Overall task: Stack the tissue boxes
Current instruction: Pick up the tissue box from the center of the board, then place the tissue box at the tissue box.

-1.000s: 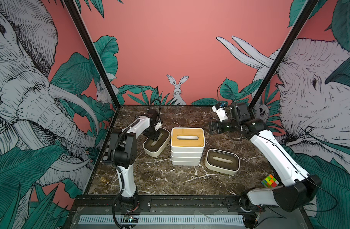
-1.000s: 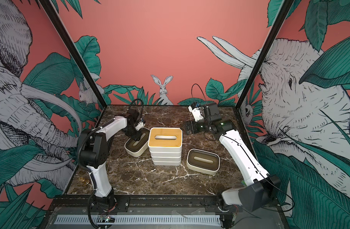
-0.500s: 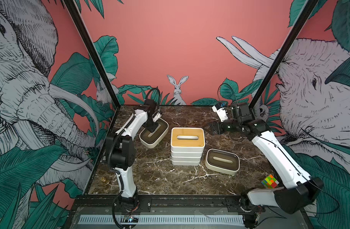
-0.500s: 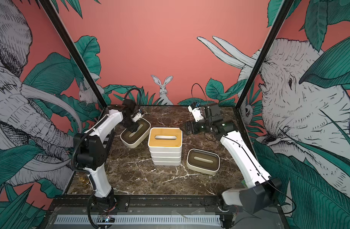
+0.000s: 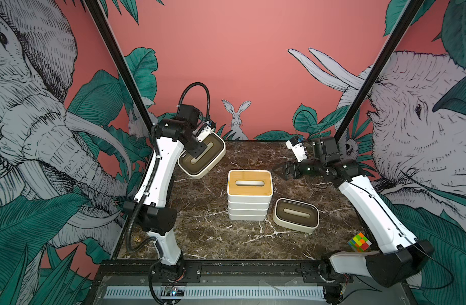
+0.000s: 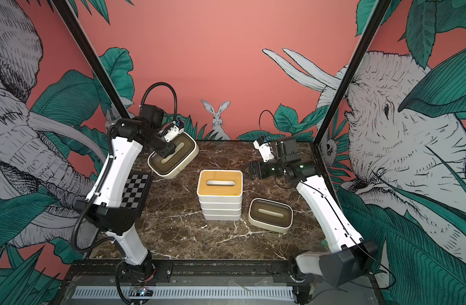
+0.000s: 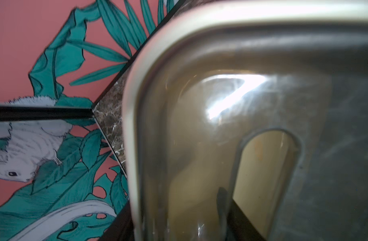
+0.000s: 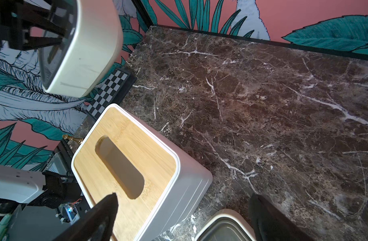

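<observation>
Nearest us, at the desk's (image 5: 213, 237) front right, lies a cube (image 5: 359, 241). Just behind it a loose box (image 5: 296, 215) rests flat, dark lid up, its long axis running roughly left to right, the right end a little nearer. Just beside it, mid-desk, stands the stack (image 5: 249, 206) of four boxes, bamboo lid on top, slot running left to right. Behind the stack's right corner, the right arm's (image 5: 371, 208) jaws hang wide open and empty, pointing left. Farthest back on the left, the left arm's (image 5: 157, 169) jaws are partly closed on the raised box (image 5: 213, 154), one finger in its slot. That box hangs clear of the desk, tilted, its long axis running diagonally from near left to far right.
</observation>
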`<action>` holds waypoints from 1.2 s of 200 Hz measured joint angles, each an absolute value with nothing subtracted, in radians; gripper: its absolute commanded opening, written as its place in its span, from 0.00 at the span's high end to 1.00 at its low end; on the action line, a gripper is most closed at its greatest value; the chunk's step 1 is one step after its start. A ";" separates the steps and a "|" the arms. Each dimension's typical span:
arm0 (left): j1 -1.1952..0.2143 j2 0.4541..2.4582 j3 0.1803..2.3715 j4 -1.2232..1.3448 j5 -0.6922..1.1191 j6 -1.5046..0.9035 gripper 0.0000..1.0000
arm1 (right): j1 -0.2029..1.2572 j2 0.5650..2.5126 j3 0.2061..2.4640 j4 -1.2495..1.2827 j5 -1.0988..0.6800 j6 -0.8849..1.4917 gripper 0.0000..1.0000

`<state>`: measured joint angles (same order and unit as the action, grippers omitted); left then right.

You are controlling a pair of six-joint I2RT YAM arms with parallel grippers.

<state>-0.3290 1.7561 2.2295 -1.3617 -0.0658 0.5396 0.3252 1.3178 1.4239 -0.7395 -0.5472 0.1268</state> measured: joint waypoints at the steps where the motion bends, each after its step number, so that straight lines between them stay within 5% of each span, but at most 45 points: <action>1: -0.335 1.751 2.231 -1.364 -0.063 0.544 0.83 | 0.325 1.318 1.424 -0.739 -0.550 0.127 0.02; 73: -0.488 1.725 2.469 -1.417 0.132 0.622 0.83 | 0.318 1.291 1.418 -0.744 -0.609 0.132 0.02; 240: -0.729 1.896 2.571 -1.480 0.168 0.743 0.84 | 0.208 1.108 1.231 -0.664 -0.656 0.255 0.02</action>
<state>-0.7292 1.8961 2.5706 -1.4803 0.1677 0.7429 0.2085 1.1080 1.2308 -0.6643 -0.6559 0.2554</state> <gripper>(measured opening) 0.529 0.980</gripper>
